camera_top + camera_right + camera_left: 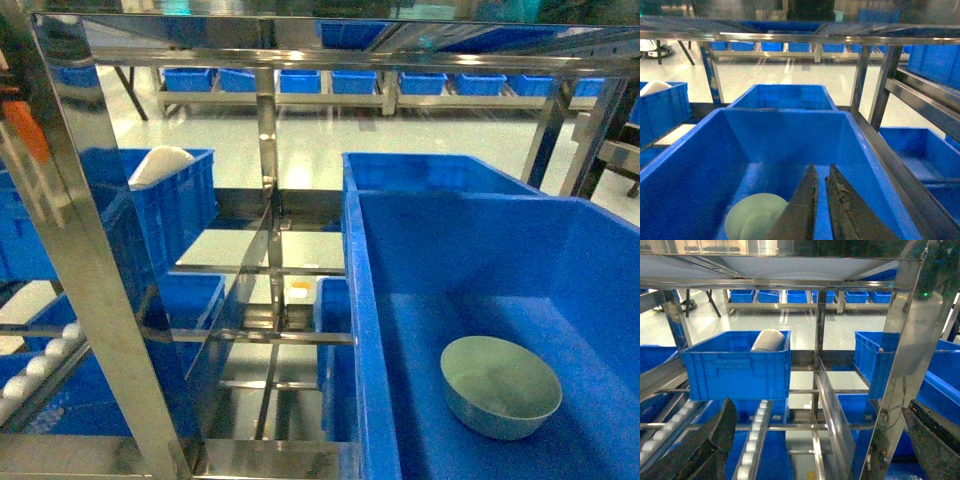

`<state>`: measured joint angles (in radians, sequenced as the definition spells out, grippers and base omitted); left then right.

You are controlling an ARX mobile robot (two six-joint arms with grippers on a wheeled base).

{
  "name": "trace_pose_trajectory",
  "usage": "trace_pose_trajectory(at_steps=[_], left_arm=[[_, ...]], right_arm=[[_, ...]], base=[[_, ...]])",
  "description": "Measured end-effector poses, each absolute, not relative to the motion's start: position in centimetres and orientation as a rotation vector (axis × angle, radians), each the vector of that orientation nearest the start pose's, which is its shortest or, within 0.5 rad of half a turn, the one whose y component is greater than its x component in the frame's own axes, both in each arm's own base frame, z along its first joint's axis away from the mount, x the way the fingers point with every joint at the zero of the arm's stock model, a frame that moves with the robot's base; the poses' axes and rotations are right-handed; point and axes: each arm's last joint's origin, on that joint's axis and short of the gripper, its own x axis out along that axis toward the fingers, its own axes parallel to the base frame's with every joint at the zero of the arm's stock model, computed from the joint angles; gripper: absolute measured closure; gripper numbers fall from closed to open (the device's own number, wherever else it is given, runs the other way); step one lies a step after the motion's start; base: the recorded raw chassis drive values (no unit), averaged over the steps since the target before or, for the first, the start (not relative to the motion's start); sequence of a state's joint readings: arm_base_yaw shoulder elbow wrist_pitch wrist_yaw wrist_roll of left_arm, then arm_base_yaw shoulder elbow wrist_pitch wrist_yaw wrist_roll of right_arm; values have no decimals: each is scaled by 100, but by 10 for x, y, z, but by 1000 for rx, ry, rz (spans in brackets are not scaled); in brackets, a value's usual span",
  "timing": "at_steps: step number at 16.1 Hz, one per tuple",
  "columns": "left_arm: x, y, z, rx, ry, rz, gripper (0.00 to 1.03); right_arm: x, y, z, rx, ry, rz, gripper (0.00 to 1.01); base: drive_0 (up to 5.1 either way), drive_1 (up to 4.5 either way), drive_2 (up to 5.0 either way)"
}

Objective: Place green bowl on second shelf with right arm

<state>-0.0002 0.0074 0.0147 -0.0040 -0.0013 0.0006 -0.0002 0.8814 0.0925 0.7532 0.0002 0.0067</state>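
**Green bowl waits in the crate, right tool poised above it**

The steel rack (75, 240) fills every view, its bright uprights and rails framing the tiers; white roller tracks (756, 440) slope along the lower left of the left wrist view, presumably so crates can slide forward. Which rail belongs to the second shelf I cannot tell for certain from these pictures.

The large blue crate (480, 260) takes up the right half of the head view, open-topped and deep. A second blue crate (737, 365) sits at centre left of the left wrist view with a pale rounded object inside.

The green bowl (500, 386) rests upright on the crate floor, lower right of the head view, near the front wall and apart from the sides. That leaves room for a rim grasp, as I judge it.

The right tool (821, 200) reaches in from the bottom centre of its wrist view, fingers nearly together with only a thin gap, pointing down into the crate just right of the bowl and holding nothing. The left tool (820, 450) shows as dark fingers at the two bottom corners, spread wide apart and empty, facing the rack.
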Motion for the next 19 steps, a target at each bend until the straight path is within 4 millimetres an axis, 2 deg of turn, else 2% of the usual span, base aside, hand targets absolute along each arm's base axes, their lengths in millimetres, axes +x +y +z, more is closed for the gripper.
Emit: trace_pose_trajectory(at_steps=[1,3,5,8,19], left_arm=[[97,0,168,1,-3,1,5],[97,0,168,1,-3,1,5],[97,0,167,1,-2,1,5],[97,0,168,1,-3,1,5],[97,0,168,1,-3,1,5]], right_arm=[[160,0,172,4,30,0,99],[152,0,173,4,-30,0,99],[143,0,160,2,44,0,99],[136,0,168,3,-8,0,99],[115,0,171,3,-12,0,99]], base=[[0,0,0],[0,0,0],[0,0,0],[0,0,0],[0,0,0]])
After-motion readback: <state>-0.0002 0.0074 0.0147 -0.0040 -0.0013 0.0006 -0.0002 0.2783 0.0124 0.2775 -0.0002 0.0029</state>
